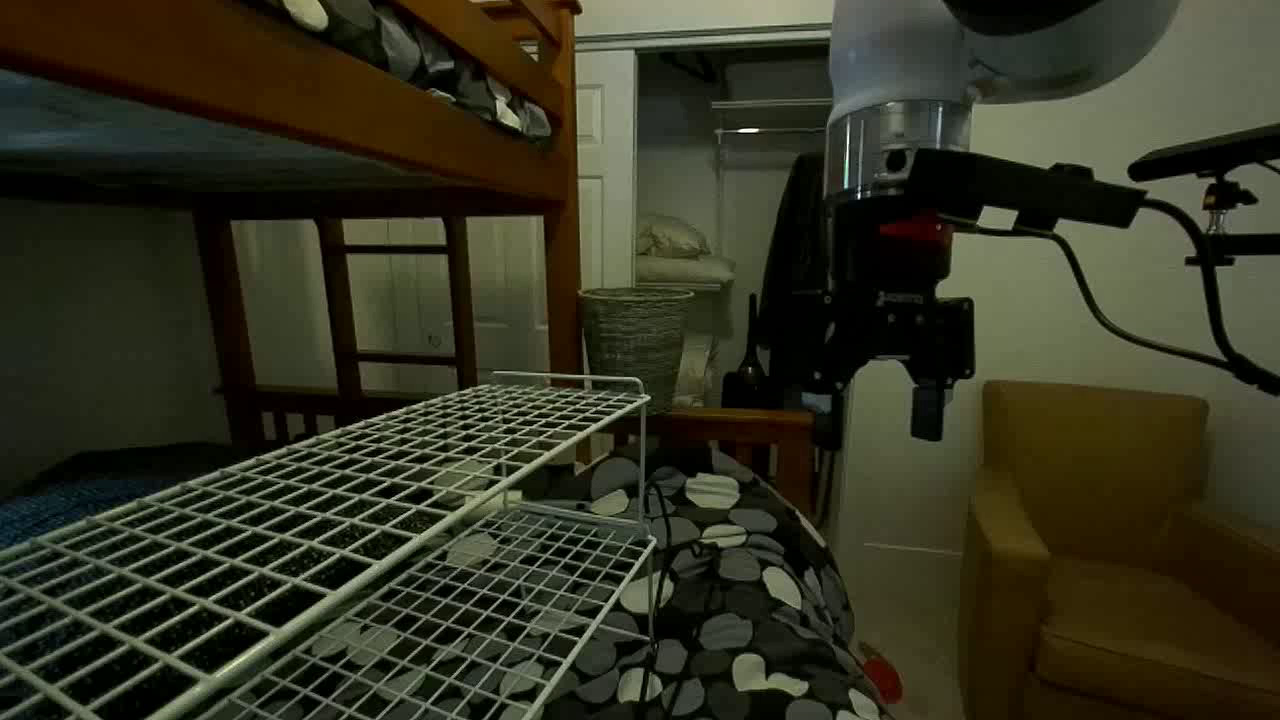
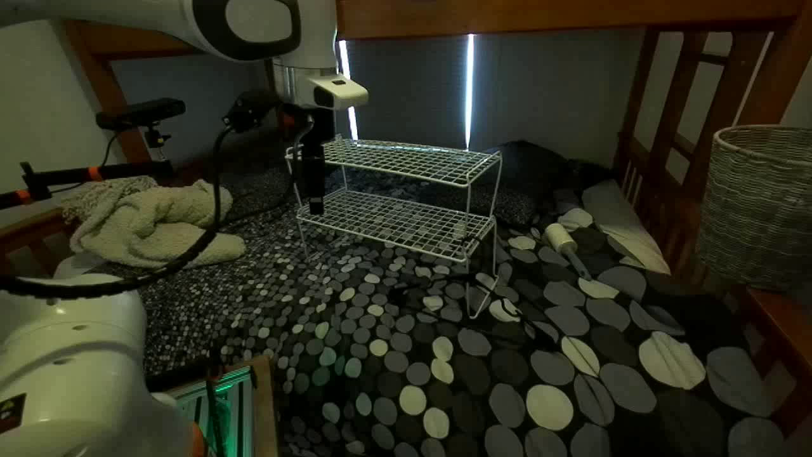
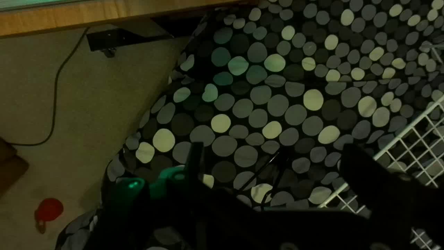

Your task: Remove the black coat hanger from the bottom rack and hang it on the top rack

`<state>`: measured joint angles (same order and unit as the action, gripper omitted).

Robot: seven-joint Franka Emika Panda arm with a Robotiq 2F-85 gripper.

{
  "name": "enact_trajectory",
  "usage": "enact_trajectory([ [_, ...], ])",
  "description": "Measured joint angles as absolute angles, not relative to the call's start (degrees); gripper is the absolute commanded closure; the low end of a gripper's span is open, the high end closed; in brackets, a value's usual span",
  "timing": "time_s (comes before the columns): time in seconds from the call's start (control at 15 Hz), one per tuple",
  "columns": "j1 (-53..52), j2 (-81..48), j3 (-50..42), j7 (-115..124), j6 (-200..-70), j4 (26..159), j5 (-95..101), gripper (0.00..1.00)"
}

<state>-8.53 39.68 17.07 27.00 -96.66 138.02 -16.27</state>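
Well, gripper [image 1: 877, 425]: up in the air, apart from the racks, its fingers [image 1: 927, 410] spread wide with nothing between them that I can see.
Black coat hanger [image 3: 259, 171]: hooked, as far as I make out, at one end of the bottom rack [image 2: 399, 223], its thin arms trailing down by the bedding [image 2: 412, 343] (black on black, hard on the eyes); whether they touch it, I can't tell.
Top rack [image 2: 412, 162]: no hanger on it yet.
Snag: pinching too near the edge could catch wire too, and a pull before unhooking would likely drag everything along.
Miss: something that slim could slip past, the gloom hiding it.
Wobble: soft footing underneath, so a nudge might rock the whole stand.
Surface: polka dots, large and small, rumpled in folds.
Room: dim; bunk bed [image 1: 300, 105], wicker basket [image 1: 635, 335], tan armchair [image 1: 1095, 480].
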Motion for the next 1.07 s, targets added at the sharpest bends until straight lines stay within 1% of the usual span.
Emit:
enact_trajectory([
  [0.67,-8.3,39.5,17.0,27.0,-96.7,138.0,-16.3,0.0],
  [1.07,-1.7,32.9,11.9,27.0,-97.5,134.9,-16.1,0.0],
])
